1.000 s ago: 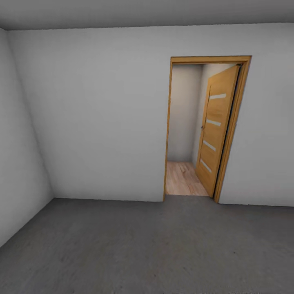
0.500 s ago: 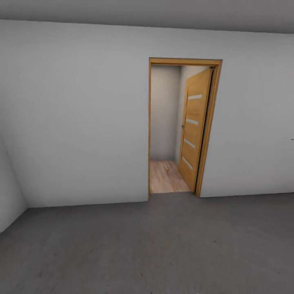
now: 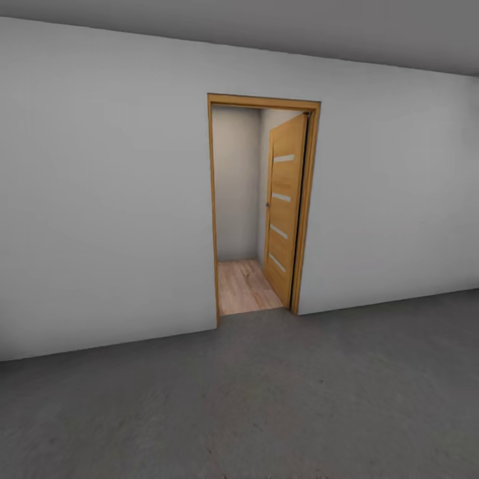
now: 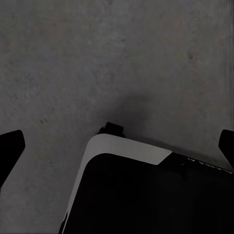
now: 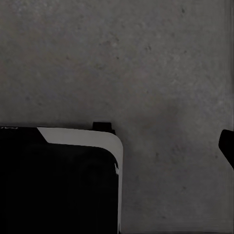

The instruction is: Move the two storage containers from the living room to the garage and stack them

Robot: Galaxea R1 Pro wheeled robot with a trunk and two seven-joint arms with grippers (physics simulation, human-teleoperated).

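My left gripper (image 4: 117, 146) hangs with its fingers (image 4: 9, 148) spread wide, the dark tips at the two edges of the wrist view and nothing between them. Of my right gripper I see one dark fingertip (image 5: 226, 146) at the edge of its wrist view, so I cannot tell how wide it stands; nothing is held there either. Below both sets of fingers lies the rough grey floor (image 4: 97, 58), and close under them a black, white-edged corner of my own base (image 4: 126, 146).

Further out, ahead of my fingers, a pale grey wall (image 3: 100, 199) carries a wood-framed doorway (image 3: 263, 103) with its door (image 3: 285, 206) swung inward. Light wood planks (image 3: 243, 286) show beyond the threshold. The storage containers are nowhere in sight from here; I judge they wait past that doorway.

The step in hand looks like driving out of the garage empty-handed. To do it well I should square my base to the opening, keep my arms tucked, and pass nearer the frame's free side than the door's edge.
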